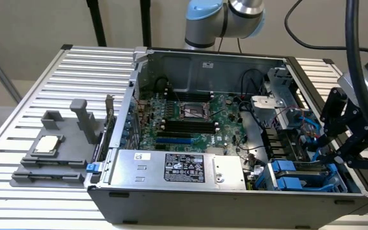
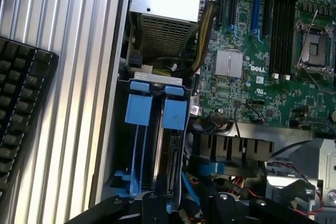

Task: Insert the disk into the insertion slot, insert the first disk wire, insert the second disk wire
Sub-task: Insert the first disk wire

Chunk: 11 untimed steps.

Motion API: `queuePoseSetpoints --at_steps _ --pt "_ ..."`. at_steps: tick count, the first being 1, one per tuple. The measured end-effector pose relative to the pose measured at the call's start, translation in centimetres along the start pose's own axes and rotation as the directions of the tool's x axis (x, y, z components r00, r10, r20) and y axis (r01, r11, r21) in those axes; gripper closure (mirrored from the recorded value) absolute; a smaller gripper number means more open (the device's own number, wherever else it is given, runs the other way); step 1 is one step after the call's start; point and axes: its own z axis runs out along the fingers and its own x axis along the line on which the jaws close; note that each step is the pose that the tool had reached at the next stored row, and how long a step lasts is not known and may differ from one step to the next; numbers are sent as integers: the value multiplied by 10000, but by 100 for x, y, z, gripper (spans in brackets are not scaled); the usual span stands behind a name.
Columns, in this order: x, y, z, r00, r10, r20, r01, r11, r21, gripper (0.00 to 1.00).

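Disk (image 2: 172, 169): grey, seen edge-on, clipped to a bright blue carrier; sat inside the insertion slot (image 1: 302, 175).
Hand (image 1: 329, 149): hung just beside that slot; gripper part open.

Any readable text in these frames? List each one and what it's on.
"DELL": white print on the motherboard.
Power supply label: black-and-white print, too small to read.
White sticker on the power supply's top: too small to read.
Back-wall sticker inside the case: too small to read.
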Motion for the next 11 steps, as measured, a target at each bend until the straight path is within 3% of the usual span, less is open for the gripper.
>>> queuePoseSetpoints --at_steps 2,5,7,11 --pt "-23 14 20 9999 -8 -107 8 10000 -8 62" --pt "-60 38 41 9997 -30 -247 29 10000 -24 55" --pt "-72 44 44 9996 -55 -275 55 10000 -30 42" --pt "-82 99 28 9995 -122 -284 121 9999 -38 42"
